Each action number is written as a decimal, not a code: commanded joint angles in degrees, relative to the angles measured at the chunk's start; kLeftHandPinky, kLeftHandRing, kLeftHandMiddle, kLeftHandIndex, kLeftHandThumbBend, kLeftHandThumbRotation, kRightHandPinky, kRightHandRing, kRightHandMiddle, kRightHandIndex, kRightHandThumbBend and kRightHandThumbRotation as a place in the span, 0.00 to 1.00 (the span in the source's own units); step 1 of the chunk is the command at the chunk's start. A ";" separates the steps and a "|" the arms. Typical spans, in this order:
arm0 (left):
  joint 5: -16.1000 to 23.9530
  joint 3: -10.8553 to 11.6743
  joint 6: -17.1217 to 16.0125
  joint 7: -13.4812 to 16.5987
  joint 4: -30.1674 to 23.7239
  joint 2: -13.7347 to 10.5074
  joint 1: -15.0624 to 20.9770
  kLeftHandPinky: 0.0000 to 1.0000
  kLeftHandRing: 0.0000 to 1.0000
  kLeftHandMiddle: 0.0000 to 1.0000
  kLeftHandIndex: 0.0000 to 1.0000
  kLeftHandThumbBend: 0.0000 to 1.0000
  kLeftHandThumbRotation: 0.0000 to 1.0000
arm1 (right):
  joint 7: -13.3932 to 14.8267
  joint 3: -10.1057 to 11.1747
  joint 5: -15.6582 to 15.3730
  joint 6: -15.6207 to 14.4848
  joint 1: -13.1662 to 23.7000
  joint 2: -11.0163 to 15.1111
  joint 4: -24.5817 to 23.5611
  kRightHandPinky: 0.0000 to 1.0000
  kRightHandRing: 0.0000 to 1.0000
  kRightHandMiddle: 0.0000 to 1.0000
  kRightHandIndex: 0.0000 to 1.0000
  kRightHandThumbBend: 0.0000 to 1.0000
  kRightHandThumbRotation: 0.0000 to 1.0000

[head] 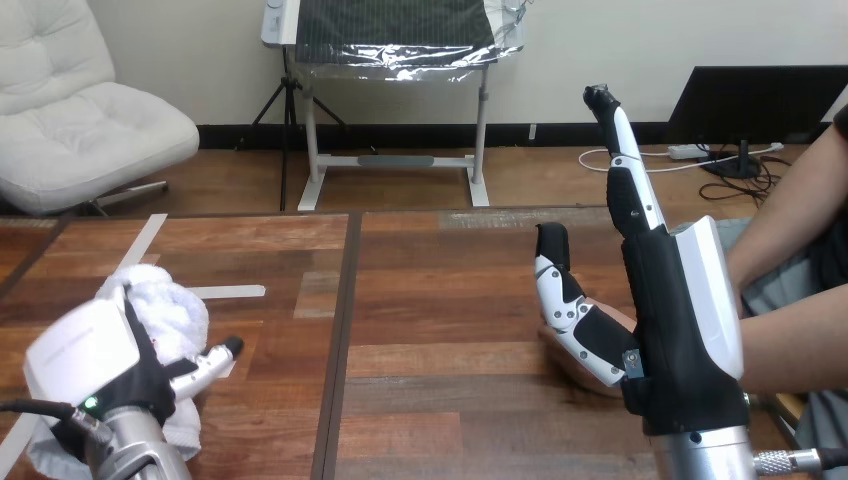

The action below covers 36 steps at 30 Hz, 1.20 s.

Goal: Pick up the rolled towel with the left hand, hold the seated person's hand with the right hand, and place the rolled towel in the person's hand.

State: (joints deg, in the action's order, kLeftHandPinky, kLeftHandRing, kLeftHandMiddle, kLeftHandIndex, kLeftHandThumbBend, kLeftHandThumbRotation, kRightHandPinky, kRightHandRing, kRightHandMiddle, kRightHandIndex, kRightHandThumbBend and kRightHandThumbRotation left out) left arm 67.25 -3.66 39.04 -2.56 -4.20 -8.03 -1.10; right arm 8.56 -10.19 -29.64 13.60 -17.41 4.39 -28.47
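Just beyond the left hand [110,375] and to its right, a short strip of white tape [228,292] lies flat on the wooden table [450,290]. A longer strip [142,240] slants away past the hand's far side. A dark seam [338,350] in the tabletop runs near to far between the two hands. Nothing else stands on the boards between them.

The rolled towel [170,310] lies directly under the left hand, which is above it with its white back upward. The white cloth bulges out on the hand's far side and shows again beside the wrist, so its long axis runs roughly near to far, leaning a little to the left at the near end. Both ends are bunched or hidden. Whether this hand grips the towel cannot be told, since its back covers the contact.

The right hand [675,320] stands on edge, well apart from the towel, its fingers [625,170] straight and pointing up and away, and its thumb [560,290] spread out to the left. The person's hand [563,357] lies on the table just below that thumb, mostly hidden behind the palm. The person's forearm [800,350] reaches in from this hand's right.
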 commanded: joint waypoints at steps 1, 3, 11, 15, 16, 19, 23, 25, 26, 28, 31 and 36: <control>-0.35 -1.45 1.12 -1.73 1.46 -1.78 5.06 0.82 0.86 0.90 0.91 0.91 0.70 | -0.24 0.93 -0.16 -0.06 3.42 -0.06 -1.70 1.00 1.00 1.00 1.00 0.00 0.00; -0.53 -1.68 1.57 -2.20 2.12 -2.01 5.28 0.82 0.86 0.90 0.91 0.91 0.70 | -0.35 0.97 -0.04 -0.09 3.44 -0.05 -1.77 1.00 1.00 1.00 1.00 0.00 0.00; -0.32 -2.76 4.34 -3.90 4.77 -2.83 6.48 0.83 0.87 0.90 0.91 0.91 0.68 | -0.88 1.09 0.11 -0.57 3.33 -0.04 -2.25 1.00 1.00 1.00 1.00 0.00 0.00; -0.39 -3.22 5.56 -4.16 6.08 -3.29 7.06 0.83 0.87 0.90 0.91 0.92 0.67 | -1.06 1.10 -0.25 -1.12 3.32 -0.25 -2.61 1.00 1.00 1.00 1.00 0.00 0.00; -0.46 -3.34 5.77 -4.15 6.27 -3.39 7.13 0.83 0.87 0.90 0.91 0.92 0.66 | -1.10 1.10 -0.33 -1.25 3.29 -0.28 -2.70 1.00 1.00 1.00 1.00 0.00 0.00; -1.34 -3.26 6.01 -3.53 7.18 -3.68 7.31 0.83 0.87 0.90 0.91 0.92 0.65 | -1.25 1.11 -0.07 -1.30 3.30 -0.25 -2.84 1.00 1.00 1.00 1.00 0.00 0.00; -0.27 -4.37 7.71 -4.68 9.05 -4.66 7.89 0.83 0.86 0.90 0.90 0.93 0.64 | -1.43 1.18 0.05 -1.35 3.25 -0.07 -3.07 1.00 1.00 1.00 1.00 0.00 0.00; -0.05 -4.77 8.19 -4.83 9.58 -4.99 8.03 0.83 0.86 0.90 0.90 0.93 0.64 | -1.52 1.23 0.16 -1.26 3.26 0.07 -3.09 1.00 1.00 1.00 1.00 0.00 0.00; -0.05 -4.92 8.36 -4.84 9.71 -5.10 8.09 0.83 0.86 0.90 0.90 0.93 0.64 | -1.54 1.24 0.18 -1.23 3.26 0.09 -3.09 1.00 1.00 1.00 1.00 0.00 0.00; 0.23 -5.54 8.94 -5.59 10.25 -5.68 8.22 0.83 0.86 0.89 0.90 0.92 0.64 | -1.58 1.34 0.25 -1.24 3.20 0.11 -3.15 1.00 1.00 1.00 1.00 0.00 0.00; 1.17 -6.80 9.38 -6.28 11.12 -6.97 8.10 0.82 0.85 0.89 0.89 0.92 0.63 | -1.68 1.42 0.11 -1.44 3.09 0.06 -3.35 1.00 1.00 1.00 1.00 0.00 0.00; 0.23 -6.89 9.89 -5.88 11.58 -7.58 7.93 0.82 0.84 0.88 0.88 0.90 0.58 | -1.79 1.64 -0.22 -1.54 2.96 0.09 -3.54 1.00 1.00 1.00 1.00 0.00 0.00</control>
State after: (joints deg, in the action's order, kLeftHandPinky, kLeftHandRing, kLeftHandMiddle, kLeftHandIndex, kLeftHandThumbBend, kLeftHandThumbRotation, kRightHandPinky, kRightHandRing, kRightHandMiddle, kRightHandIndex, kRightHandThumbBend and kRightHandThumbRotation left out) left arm 67.95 -9.19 48.30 -7.45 4.73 -14.36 5.75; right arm 6.96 -9.15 -29.65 12.08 -17.41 4.66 -29.17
